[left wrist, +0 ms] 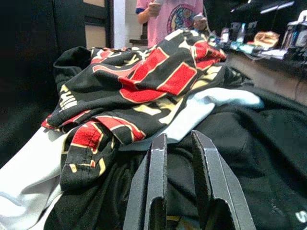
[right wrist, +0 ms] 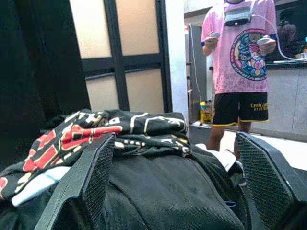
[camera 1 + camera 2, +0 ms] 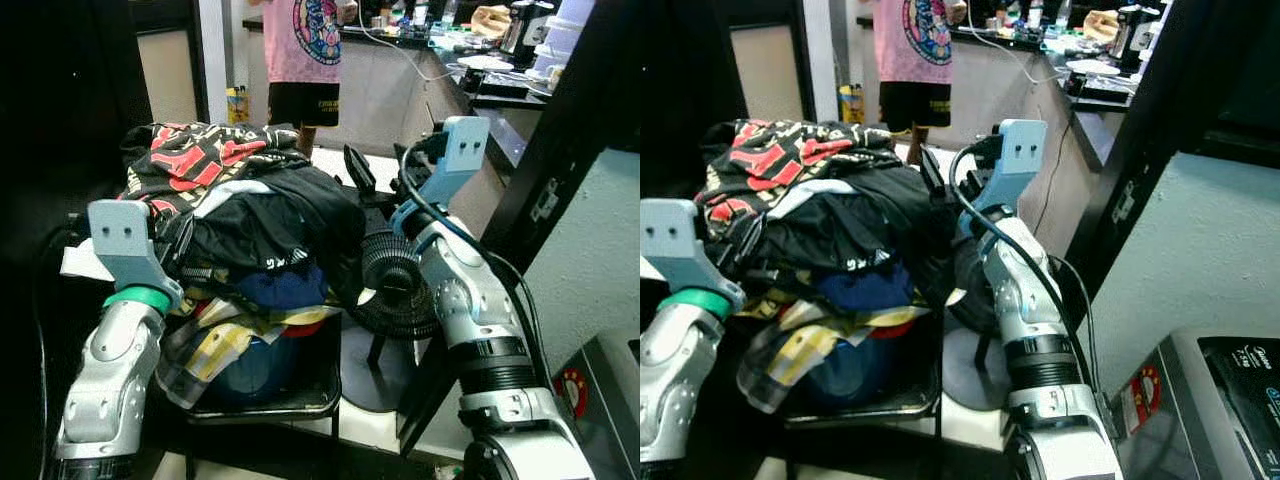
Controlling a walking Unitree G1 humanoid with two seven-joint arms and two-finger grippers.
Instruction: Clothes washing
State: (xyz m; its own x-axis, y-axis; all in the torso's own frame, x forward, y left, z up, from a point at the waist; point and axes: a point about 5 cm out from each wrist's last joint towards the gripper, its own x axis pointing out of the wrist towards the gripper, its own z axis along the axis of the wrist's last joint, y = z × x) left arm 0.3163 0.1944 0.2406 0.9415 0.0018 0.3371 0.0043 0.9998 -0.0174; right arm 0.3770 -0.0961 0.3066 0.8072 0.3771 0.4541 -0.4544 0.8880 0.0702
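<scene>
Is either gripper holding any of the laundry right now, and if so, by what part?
Nothing is held. The right gripper is open wide over the black garment; the left gripper, nearly closed, points at the pile with nothing between its fingers.

The two head eyes are looking forward and down on the clothes pile. Both wrist cameras are facing across that same pile from close by, also sharing the person beyond.
</scene>
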